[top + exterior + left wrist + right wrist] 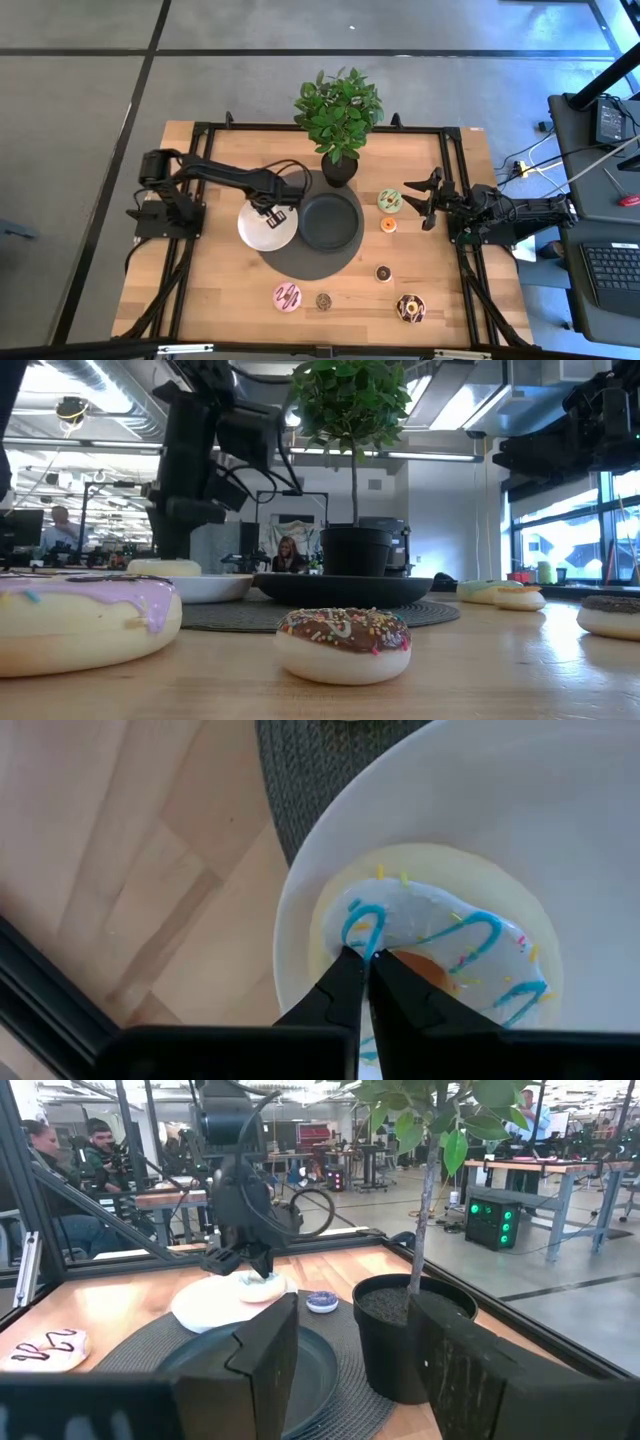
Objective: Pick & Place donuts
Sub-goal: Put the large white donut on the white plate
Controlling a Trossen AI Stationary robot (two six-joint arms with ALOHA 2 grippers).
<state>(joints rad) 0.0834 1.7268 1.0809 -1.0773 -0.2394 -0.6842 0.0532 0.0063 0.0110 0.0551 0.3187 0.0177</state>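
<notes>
A cream donut [440,935] with white icing and blue squiggles lies in the white plate [262,232] at the left of the round dark mat. My left gripper [276,212] stands over it, pointing steeply down, shut on it. The black plate [330,222] sits beside it on the mat. Loose donuts lie on the wood: green [390,200], orange [388,225], small chocolate [383,272], pink [287,296], sprinkled chocolate [324,300] and a bigger chocolate one [410,308]. My right gripper [422,202] waits open at the right edge, level, touching nothing. My left gripper has its fingertips [348,970] closed together on the donut's iced ring [352,925], right beside the hole. The fingers come from above, slanting slightly. The fingers themselves hide how much of the ring lies between them. The donut sits flat, its underside on the white plate [200,1308].
A potted plant [338,168] stands on the mat's far edge, close behind both plates. A mini bluish donut [322,1301] lies on the mat between the white plate and the pot. Black frame rails [180,290] border the table left and right. Bare wood lies near the front left.
</notes>
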